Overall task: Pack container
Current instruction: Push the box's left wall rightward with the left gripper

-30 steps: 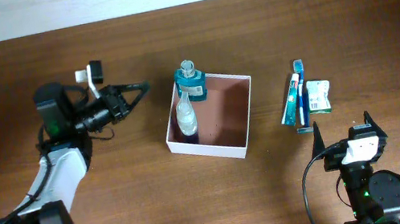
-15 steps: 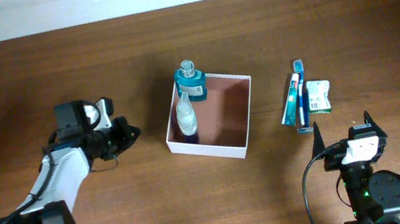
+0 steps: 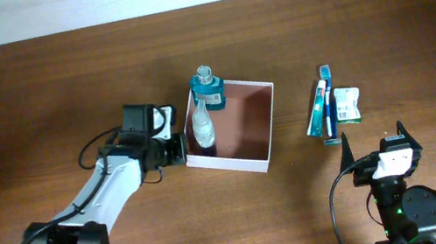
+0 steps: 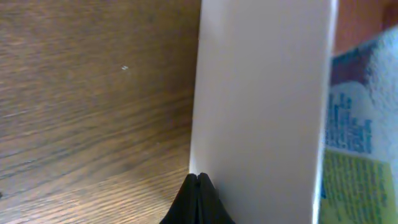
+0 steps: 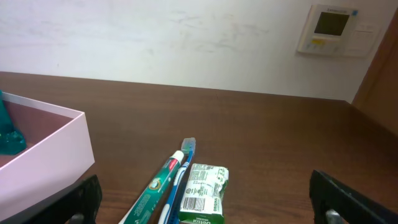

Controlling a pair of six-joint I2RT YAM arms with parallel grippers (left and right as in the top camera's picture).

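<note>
The container (image 3: 254, 166) is a shallow white-walled box with a reddish-brown inside at the table's middle. A blue bottle (image 3: 208, 90) and a clear bottle (image 3: 202, 129) stand in its left part. My left gripper (image 3: 182, 148) is shut and empty, its tips touching the container's outer left wall (image 4: 261, 93). My right gripper (image 3: 378, 140) is open and empty near the front right, in front of a toothpaste tube (image 3: 319, 107), a blue toothbrush (image 3: 327, 100) and a green soap packet (image 3: 346, 106). These also show in the right wrist view: tube (image 5: 155, 190), toothbrush (image 5: 180, 174), packet (image 5: 202, 193).
The container's corner (image 5: 56, 143) shows at the left of the right wrist view. A white wall with a thermostat panel (image 5: 333, 28) stands behind the table's far edge. Bare wood table (image 3: 381, 33) lies around the objects.
My left arm has swung right and down from the far left, its gripper shutting and reaching the container's left wall. The right arm has not moved.
</note>
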